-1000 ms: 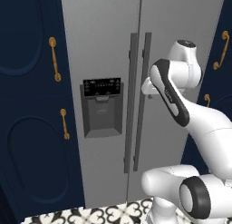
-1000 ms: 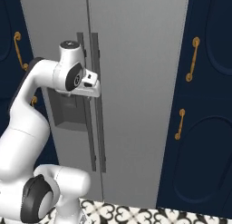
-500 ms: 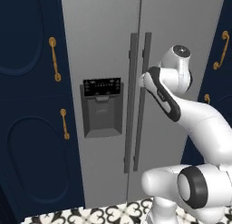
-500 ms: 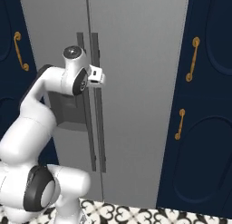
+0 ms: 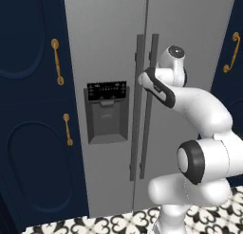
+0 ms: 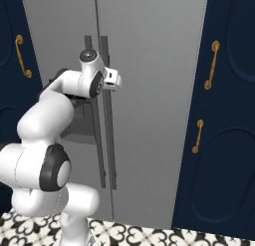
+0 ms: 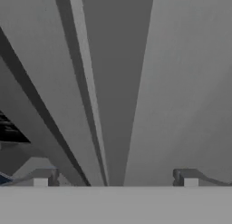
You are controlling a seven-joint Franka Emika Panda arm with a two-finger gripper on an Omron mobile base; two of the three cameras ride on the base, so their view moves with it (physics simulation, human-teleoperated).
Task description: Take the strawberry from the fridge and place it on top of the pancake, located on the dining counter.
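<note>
The fridge (image 5: 104, 43) is tall and grey, with both doors closed and a black dispenser panel (image 5: 107, 92) on the left door. Two long dark handles (image 5: 138, 110) run down its middle. My gripper (image 5: 142, 79) is right at these handles, at about upper-handle height, also seen from the other side as the gripper (image 6: 105, 83). In the hand view my gripper (image 7: 115, 178) is open, and one handle (image 7: 118, 105) runs between the spread fingertips (image 7: 44, 177) without touching them. The strawberry is hidden behind the closed doors. The pancake and the dining counter are out of view.
Navy cabinets (image 5: 28, 143) with gold handles (image 5: 57, 61) flank the fridge on the left, and more navy cabinets (image 6: 226, 140) stand on its right. Black-and-white patterned floor tiles (image 5: 95, 224) lie at the fridge's foot.
The arm has pushed the hand forward and slightly left, up to the fridge handles. The jaws stayed open and the doors stayed closed.
</note>
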